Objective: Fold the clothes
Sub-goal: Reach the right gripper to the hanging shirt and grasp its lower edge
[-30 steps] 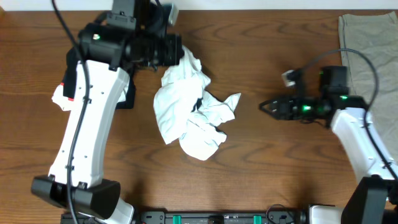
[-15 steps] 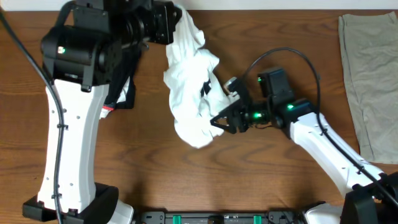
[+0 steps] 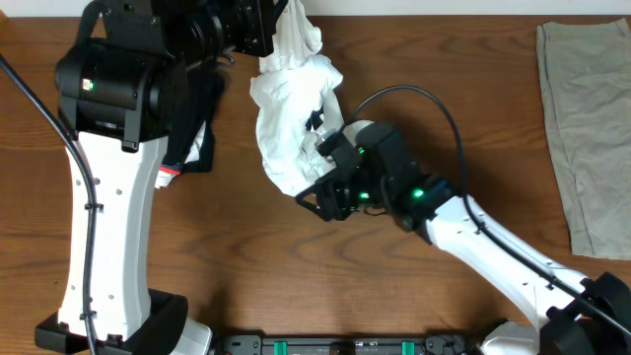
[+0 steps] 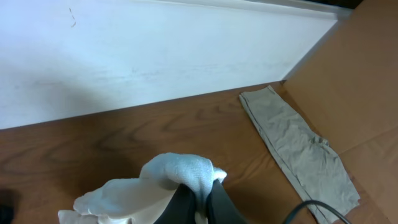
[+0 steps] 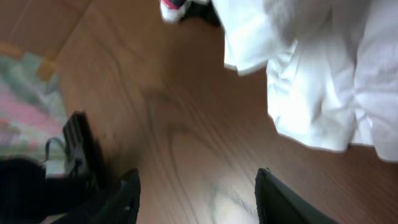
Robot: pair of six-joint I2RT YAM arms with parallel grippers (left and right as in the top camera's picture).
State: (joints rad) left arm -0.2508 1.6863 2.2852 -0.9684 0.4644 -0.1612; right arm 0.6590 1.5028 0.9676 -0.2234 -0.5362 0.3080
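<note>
**Right hand closes in on the lifted shirt**

Since a second ago the right hand (image 3: 314, 194) has crossed from the right side of the surface (image 3: 463, 79) to the middle. It now sits just beside the lower end of the shirt (image 3: 288, 128). Over the same second the left hand (image 3: 279, 22) has lifted its end of the shirt higher. The white fabric, a crumpled heap before, is now drawn out into a long bunch.

The left hand is clamped on the shirt. In the left wrist view its fingers (image 4: 186, 202) are pressed together with a white fold pinched between them. From that grip the shirt runs down toward the middle of the surface, twisted and creased, with a bit of black print showing in a fold. Whether its lower end rests on the wood I cannot tell.

The right hand's fingers stand apart with nothing between them. In the right wrist view bare wood shows between the two dark fingertips (image 5: 127, 193). The shirt (image 5: 311, 81) lies beyond them at the upper right, outside the gap.

A black garment (image 3: 200, 148) with a red edge lies under the left arm, left of the shirt. A grey cloth (image 3: 582, 128) lies flat at the right edge, well apart from both hands.
</note>
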